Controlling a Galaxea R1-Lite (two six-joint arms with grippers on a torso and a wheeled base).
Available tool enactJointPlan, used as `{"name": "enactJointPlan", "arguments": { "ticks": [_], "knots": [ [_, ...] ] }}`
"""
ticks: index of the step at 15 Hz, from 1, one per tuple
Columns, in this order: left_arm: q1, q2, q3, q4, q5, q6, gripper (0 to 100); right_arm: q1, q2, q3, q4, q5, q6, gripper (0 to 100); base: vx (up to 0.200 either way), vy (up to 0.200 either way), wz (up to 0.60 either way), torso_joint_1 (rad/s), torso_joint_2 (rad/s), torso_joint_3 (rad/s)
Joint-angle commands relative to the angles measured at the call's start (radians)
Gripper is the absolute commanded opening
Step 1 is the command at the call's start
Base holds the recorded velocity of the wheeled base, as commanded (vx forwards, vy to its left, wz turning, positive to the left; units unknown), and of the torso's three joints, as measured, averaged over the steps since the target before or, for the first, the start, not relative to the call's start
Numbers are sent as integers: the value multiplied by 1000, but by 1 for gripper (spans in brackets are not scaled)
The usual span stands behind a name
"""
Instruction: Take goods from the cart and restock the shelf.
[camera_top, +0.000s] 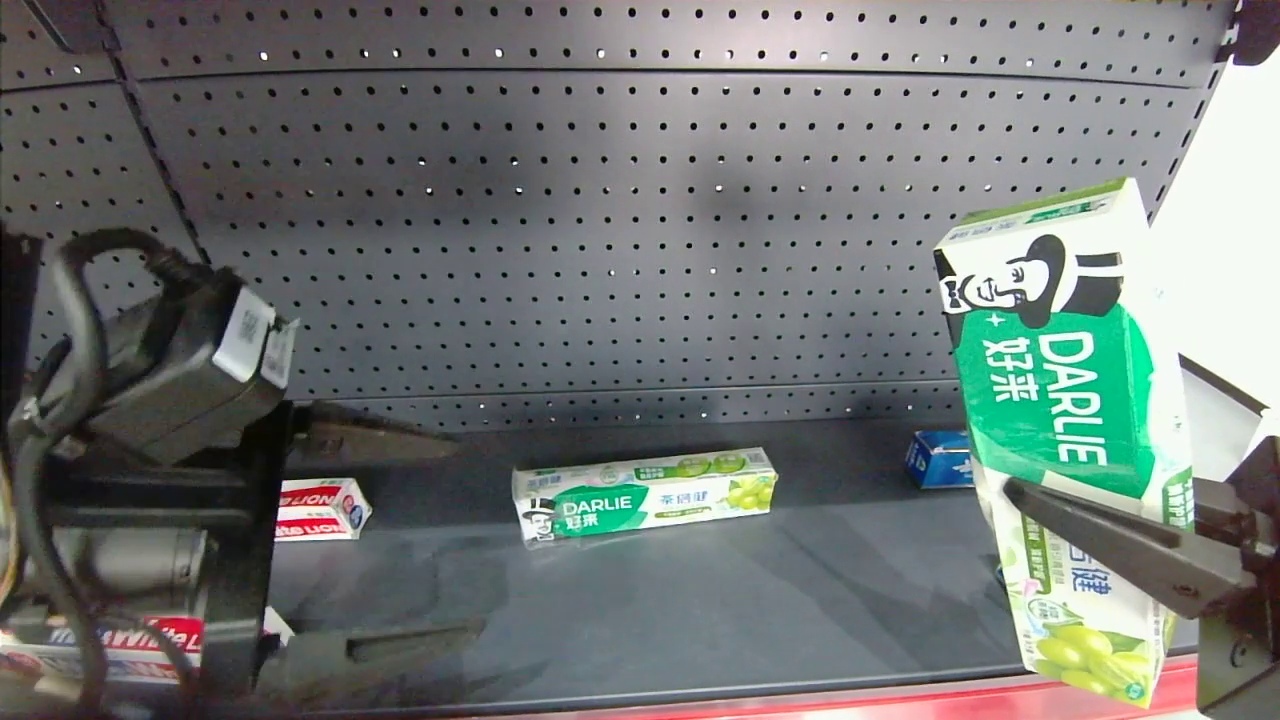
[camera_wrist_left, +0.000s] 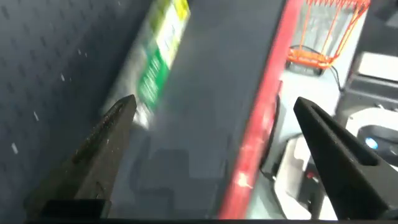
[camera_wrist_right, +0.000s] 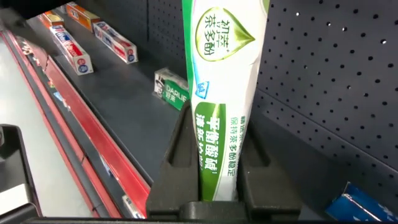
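Head view: left claw (camera_top: 465, 537) spread wide over the shelf's (camera_top: 700, 600) left end. Right claw (camera_top: 1070, 515) pinches a green box (camera_top: 1060, 400) upright above the right front; a second box (camera_top: 645, 492) lies mid-shelf.

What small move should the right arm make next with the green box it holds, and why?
Probably move the held green box inward and lower it flat onto the shelf. The right gripper is shut on it, upright by the red front edge, and bare shelf lies between the lying green box and the blue box.
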Motion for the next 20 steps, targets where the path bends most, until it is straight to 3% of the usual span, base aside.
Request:
{"name": "enactJointPlan", "arguments": {
  "ticks": [1,3,5,7,9,13,14,15,16,17,20],
  "knots": [
    [7,154,-132,36,-24,13,100,0,-6,-1,-1,1,0,0,0,0,0,0,0,0],
    [6,227,-207,93,-100,32,100,2,-14,0,-1,4,1,0,0,0,0,0,0,0],
    [7,318,-267,102,-132,47,100,-3,-12,5,1,30,3,0,0,0,0,0,0,0],
    [6,387,-353,149,-145,47,100,-3,-11,17,1,37,8,0,0,0,0,0,0,0],
    [3,405,-436,271,-145,50,100,-3,-9,20,1,45,9,0,0,0,0,0,0,0],
    [44,450,-496,332,-139,131,100,-3,-15,25,1,59,8,0,0,0,0,0,0,0],
    [58,468,-507,369,-140,188,100,-3,-15,30,1,59,8,0,0,0,0,0,0,0],
    [84,500,-531,429,-140,275,100,-3,-15,34,1,60,6,0,0,0,0,0,0,0],
    [95,525,-568,490,-142,331,100,-3,-15,36,1,60,4,0,0,0,0,0,0,0],
    [101,546,-619,554,-140,351,100,-3,-15,39,1,59,4,0,0,0,0,0,0,0],
    [99,606,-709,556,-131,351,100,-4,-26,39,2,60,6,0,0,0,0,0,0,0]
  ]
}}
